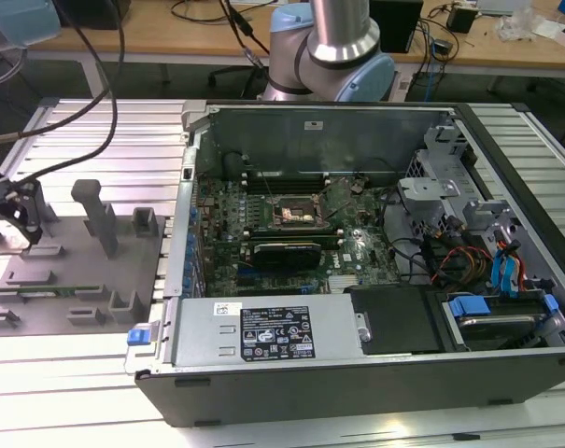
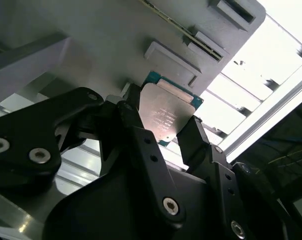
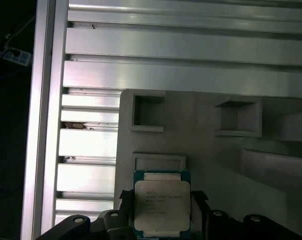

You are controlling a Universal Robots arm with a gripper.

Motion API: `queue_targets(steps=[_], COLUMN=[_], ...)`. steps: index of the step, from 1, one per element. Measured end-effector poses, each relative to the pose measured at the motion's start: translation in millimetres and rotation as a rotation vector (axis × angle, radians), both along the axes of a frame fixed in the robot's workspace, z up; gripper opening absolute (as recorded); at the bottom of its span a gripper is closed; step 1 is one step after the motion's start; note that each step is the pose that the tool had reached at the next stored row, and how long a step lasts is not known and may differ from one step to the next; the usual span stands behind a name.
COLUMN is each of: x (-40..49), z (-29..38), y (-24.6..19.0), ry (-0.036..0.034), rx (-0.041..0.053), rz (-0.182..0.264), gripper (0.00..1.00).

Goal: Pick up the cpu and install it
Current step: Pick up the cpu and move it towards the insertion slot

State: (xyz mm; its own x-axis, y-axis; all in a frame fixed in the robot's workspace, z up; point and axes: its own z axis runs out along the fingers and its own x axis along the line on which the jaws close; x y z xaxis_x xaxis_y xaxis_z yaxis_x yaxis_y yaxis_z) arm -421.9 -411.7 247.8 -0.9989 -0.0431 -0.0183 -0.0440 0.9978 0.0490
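End effector (image 1: 19, 219) sits at the exterior view's far left, low over the grey fixture plate (image 1: 72, 247), and it is closed on the cpu (image 2: 165, 116). In both wrist views the black fingers (image 3: 125, 198) press against two opposite edges of the chip. The cpu (image 3: 162, 207) is held flat with its silver top facing the cameras, just beside the empty square recess (image 3: 159, 161) in the plate and seemingly clear of it.

Further right in the exterior view, well apart from the chip, the open computer case (image 1: 310, 397) lies on the slatted aluminium desk (image 1: 77, 373). The socket (image 1: 294, 214) sits on the motherboard near the middle of the case.

The grip is my main worry. The fingers hold only thin edges, so a jolt could tilt the cpu or let it slip. The case's left wall stands between the plate and the socket, and a low pass could clip it. A chip that arrives rotated or tilted could damage the socket's contacts. The dark cable (image 1: 109, 112) hanging towards the wrist could snag on the plate's upright posts (image 1: 97, 215).

The arm's base (image 1: 331, 47) stands at the far side, behind the case. The wrist appears to point down over the plate.
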Motion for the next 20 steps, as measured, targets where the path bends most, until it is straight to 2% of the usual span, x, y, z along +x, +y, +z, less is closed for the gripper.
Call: queue_targets(steps=[2, 7, 11, 16, 20], x=[0.0, 0.0, 0.0, 0.0, 0.0], z=[3.5, 21.3, 31.4, 41.8, 45.3], y=[0.0, 0.0, 0.0, 0.0, 0.0], ry=[-0.0001, 0.0, 0.0, 0.0, 0.0], rx=[0.0001, 0.0, 0.0, 0.0002, 0.0002], rz=[0.0, 0.0, 0.0, 0.0, 0.0], gripper=[0.55, 0.55, 0.55, 0.55, 0.55])
